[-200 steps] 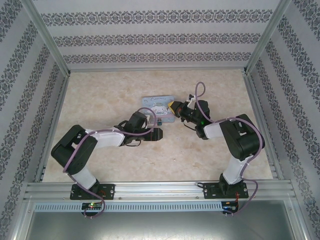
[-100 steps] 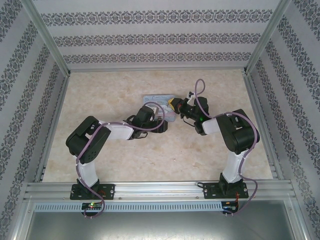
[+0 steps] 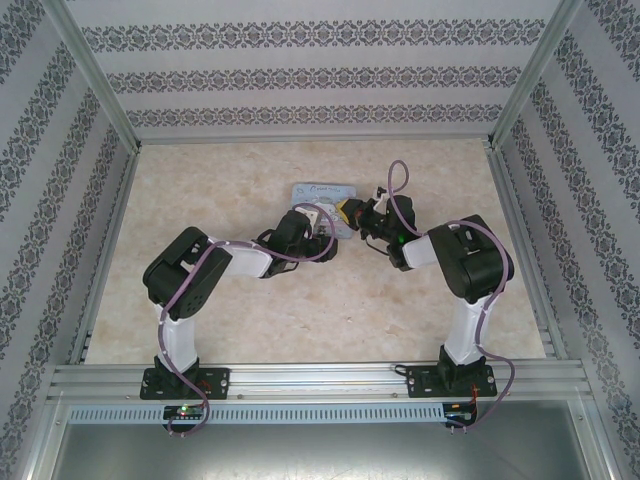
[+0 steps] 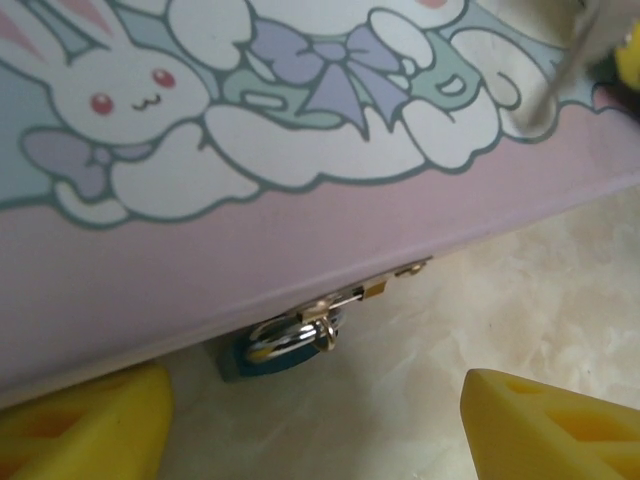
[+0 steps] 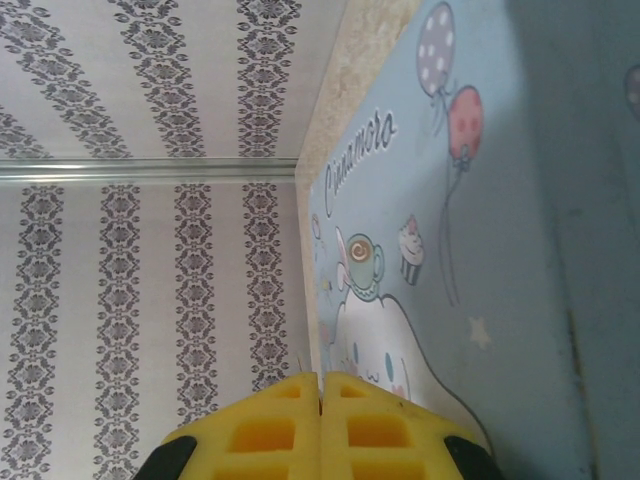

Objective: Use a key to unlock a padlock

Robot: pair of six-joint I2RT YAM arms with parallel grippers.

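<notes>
The padlock (image 4: 283,346), a small dark-blue body with a silver shackle, hangs from the hasp on the front of the light-blue cartoon tin (image 4: 300,240). It lies just ahead of my left gripper (image 4: 315,435), which is open, one yellow pad (image 4: 85,425) on either side and nothing between them. From above, the left gripper (image 3: 323,243) sits at the tin's (image 3: 315,192) near edge. My right gripper (image 5: 321,395) is shut over the tin lid (image 5: 480,250), a thin sliver of the key (image 5: 300,364) poking from its pads. It (image 3: 347,211) is at the tin's right corner.
The beige marbled table (image 3: 200,190) is walled by patterned panels on three sides, with aluminium posts at the corners. Both arm bases are bolted to the rail at the near edge. Cables loop above each forearm.
The left arm has swung forward and brought its open gripper up to the tin's front. The tin has shifted slightly towards the back wall.
</notes>
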